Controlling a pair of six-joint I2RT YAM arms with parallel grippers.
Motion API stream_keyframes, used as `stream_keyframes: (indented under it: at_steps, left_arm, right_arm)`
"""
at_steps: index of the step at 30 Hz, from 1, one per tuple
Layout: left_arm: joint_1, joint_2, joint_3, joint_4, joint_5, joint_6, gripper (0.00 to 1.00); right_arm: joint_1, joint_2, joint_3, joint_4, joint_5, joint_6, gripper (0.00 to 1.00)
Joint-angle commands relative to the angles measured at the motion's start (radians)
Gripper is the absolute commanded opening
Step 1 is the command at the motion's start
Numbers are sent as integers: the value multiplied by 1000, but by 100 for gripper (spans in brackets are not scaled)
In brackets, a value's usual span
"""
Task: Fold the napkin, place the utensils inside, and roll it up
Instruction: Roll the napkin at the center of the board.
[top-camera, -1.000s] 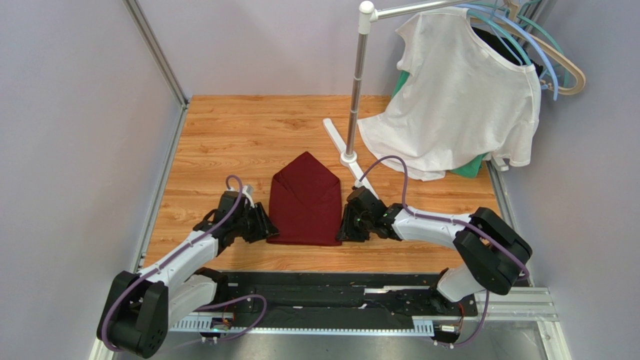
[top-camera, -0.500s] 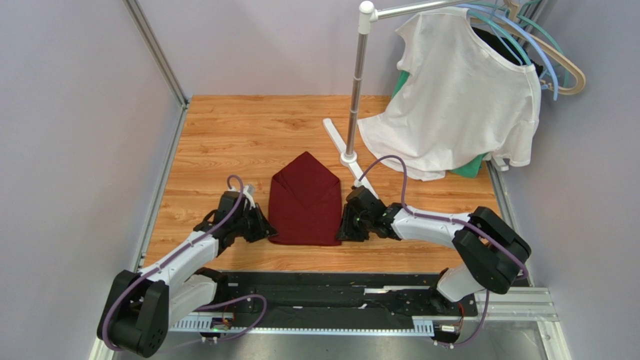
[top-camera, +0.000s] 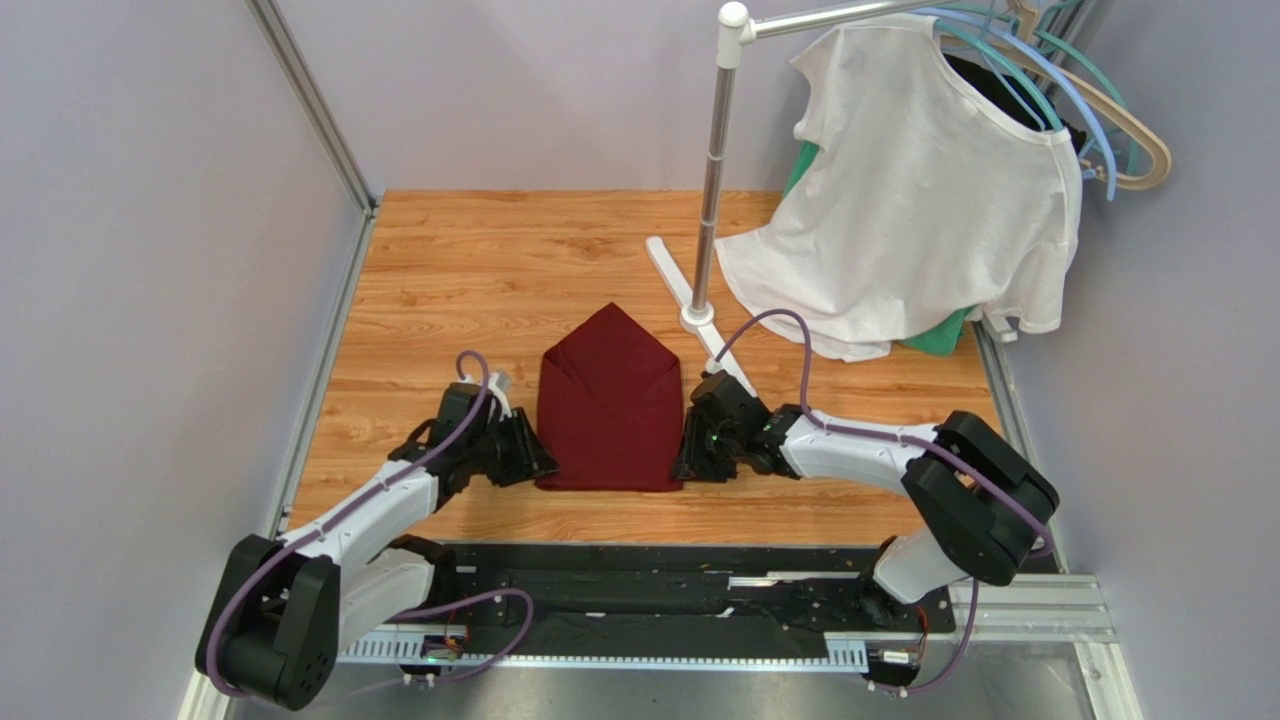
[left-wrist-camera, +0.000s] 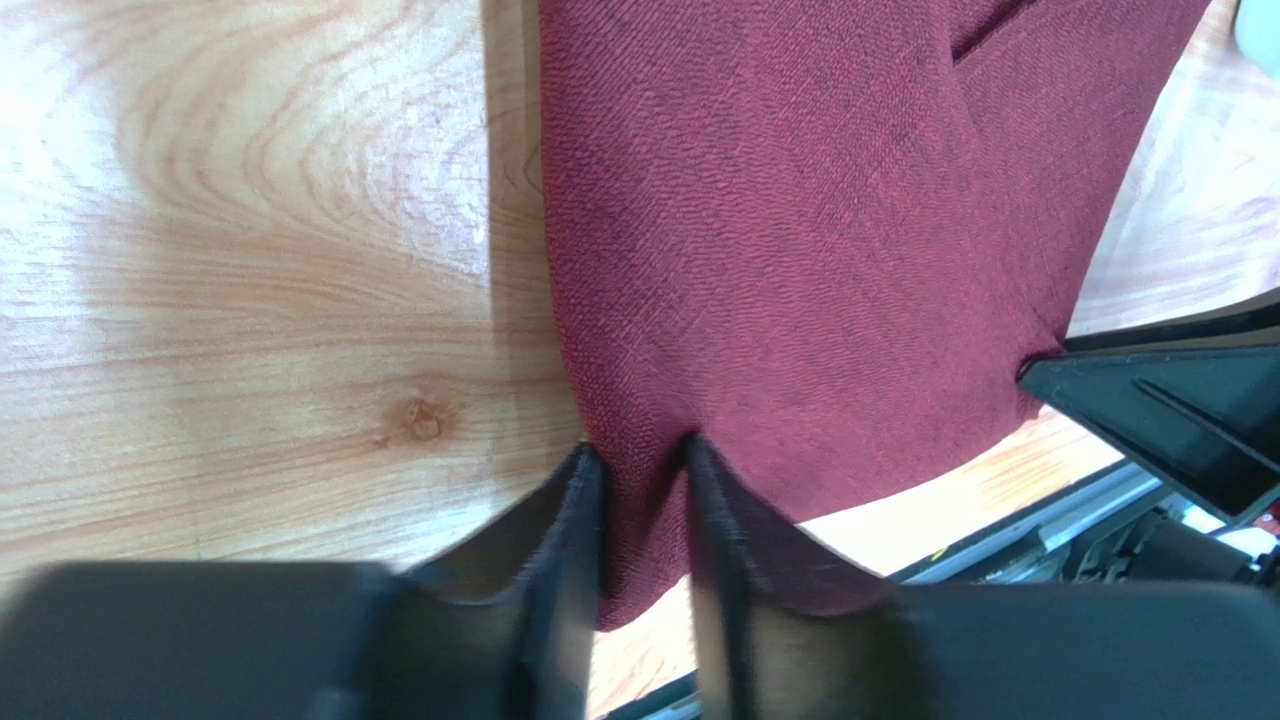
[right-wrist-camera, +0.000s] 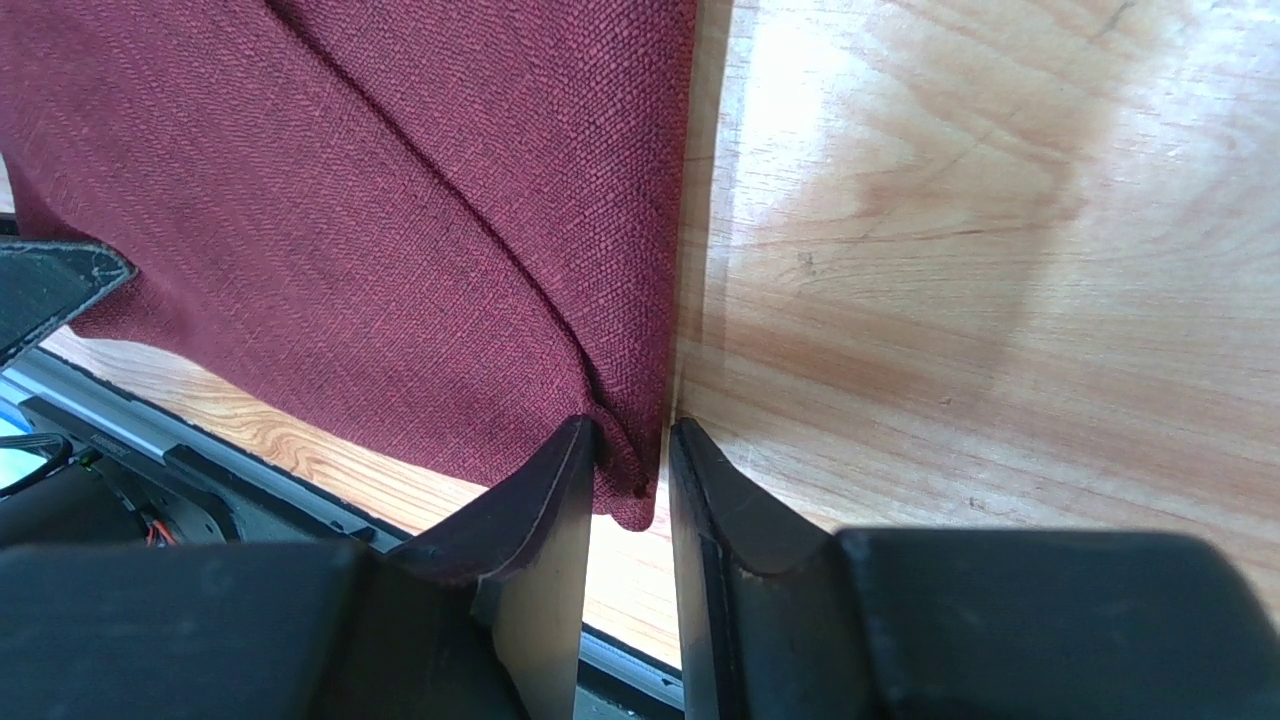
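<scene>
The dark maroon napkin (top-camera: 612, 402) lies on the wooden table, folded into an envelope shape with its point at the far end. My left gripper (top-camera: 537, 458) is shut on its near-left corner; in the left wrist view the cloth (left-wrist-camera: 781, 225) is pinched between the fingers of that gripper (left-wrist-camera: 646, 450). My right gripper (top-camera: 684, 458) is closing on the near-right corner; in the right wrist view the cloth (right-wrist-camera: 376, 195) bunches between the tips of that gripper (right-wrist-camera: 631, 435). No utensils are in view.
A metal clothes stand (top-camera: 712, 180) has its base (top-camera: 696, 315) just beyond the napkin's far-right side. A white T-shirt (top-camera: 917, 180) hangs on hangers at the back right over a green cloth (top-camera: 939, 338). Grey walls enclose the table. A black rail (top-camera: 646, 593) runs along the near edge.
</scene>
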Motion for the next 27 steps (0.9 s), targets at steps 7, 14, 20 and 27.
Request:
stream_keyframes:
  at_steps: [7,14,20,27]
  left_arm:
    - [4,-75,60,-125,-84,48,63]
    - [-66,-213,109,-263,-299,96,83]
    - [-307,-230,152,-191,-478,191,82]
    - [-482,-216,88,84,-404,356,77]
  right_arm:
    - [3,60,28,-49,18,-28,15]
    - [3,58,64,-131,21,-41,4]
    - [0,44,129,-236,5,-84,0]
    - [-45,46,152,-297,-63,-149,0]
